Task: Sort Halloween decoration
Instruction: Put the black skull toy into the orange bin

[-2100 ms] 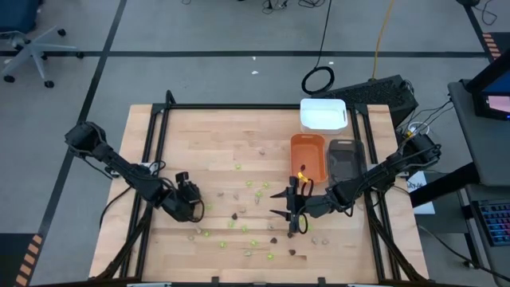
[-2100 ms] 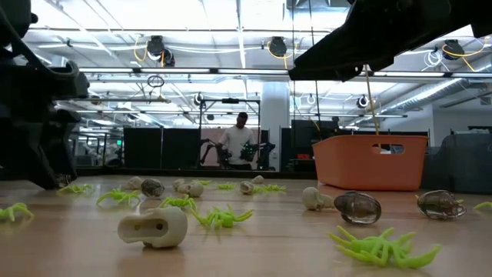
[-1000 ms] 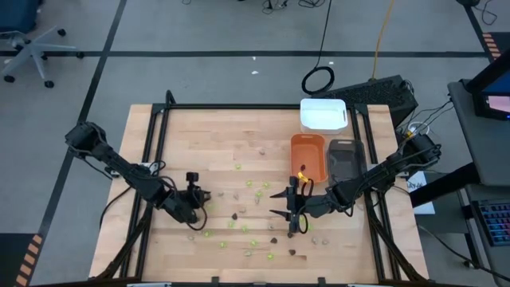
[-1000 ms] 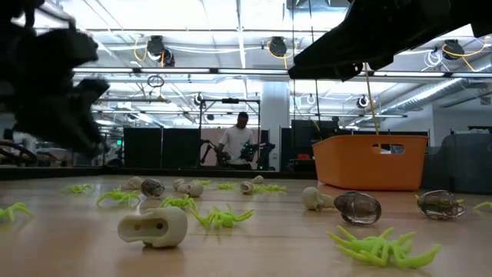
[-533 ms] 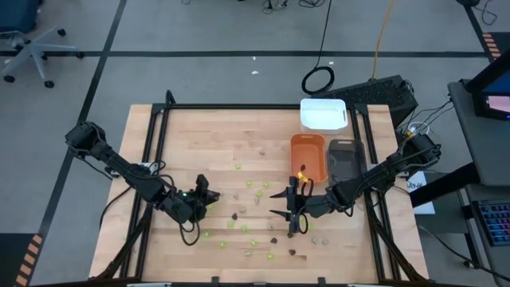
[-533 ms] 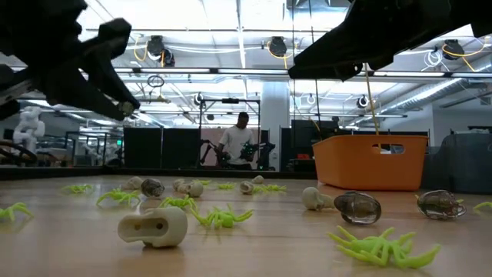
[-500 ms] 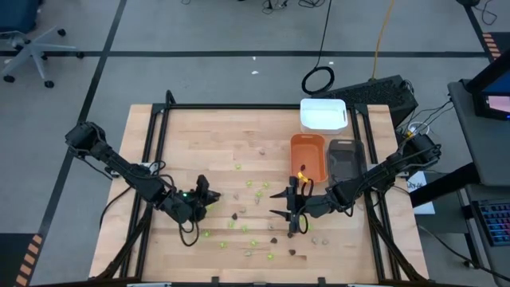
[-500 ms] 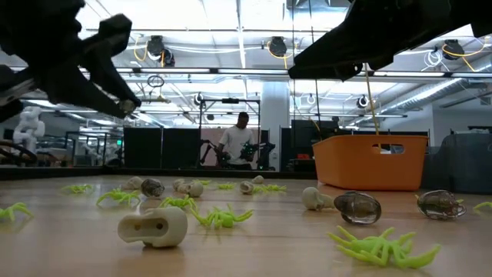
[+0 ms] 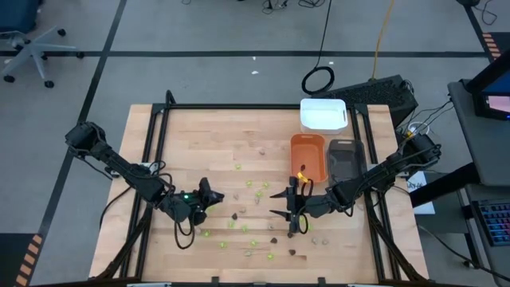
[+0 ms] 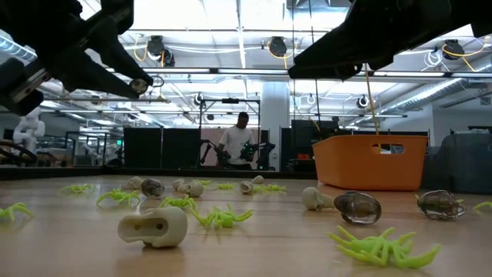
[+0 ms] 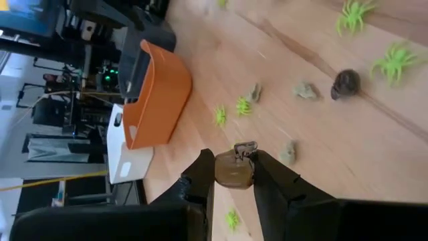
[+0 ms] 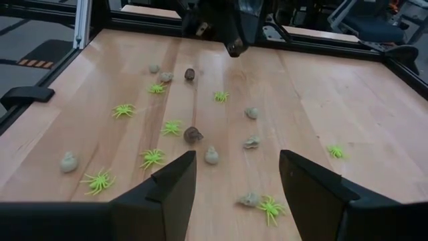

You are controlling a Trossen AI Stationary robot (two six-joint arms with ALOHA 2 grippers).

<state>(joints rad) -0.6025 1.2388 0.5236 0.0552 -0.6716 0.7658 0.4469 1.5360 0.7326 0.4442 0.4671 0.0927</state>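
The Halloween decoration lies scattered over the wooden table point(image 9: 199, 135): lime-green spiders point(image 12: 153, 158), pale beige-grey skull pieces point(image 10: 154, 228) and dark brown round pieces point(image 12: 193, 134). My left gripper point(image 9: 212, 197) hangs above the table's near left part, shut on one dark brown piece point(image 11: 233, 171). The low view shows it high up point(image 10: 141, 85), and the right wrist view shows it across the table point(image 12: 232, 44). My right gripper point(image 9: 290, 214) stands open above the pieces at the near middle, its fingers point(image 12: 172, 187) wide apart with nothing between them. My left gripper pinches the dark brown piece's rounded body point(image 11: 233, 175) between its two fingers point(image 11: 200, 179), one on each side. A small loop point(image 11: 245, 147) on the piece sticks out past the fingertips. The fingers slant down toward the table's right side. The piece is lifted clear of the table.
An orange tray point(image 9: 307, 156), a grey tray point(image 9: 344, 159) and a white tray point(image 9: 323, 114) stand at the far right. Black frame rails point(image 9: 159, 127) run along the table's sides. A person stands far behind the table point(image 10: 240, 142).
My left gripper has risen from the table and rolled about its own axis, its fingers shifting a little toward the table's right edge. It has closed on the brown piece, which is now carried clear of the table.
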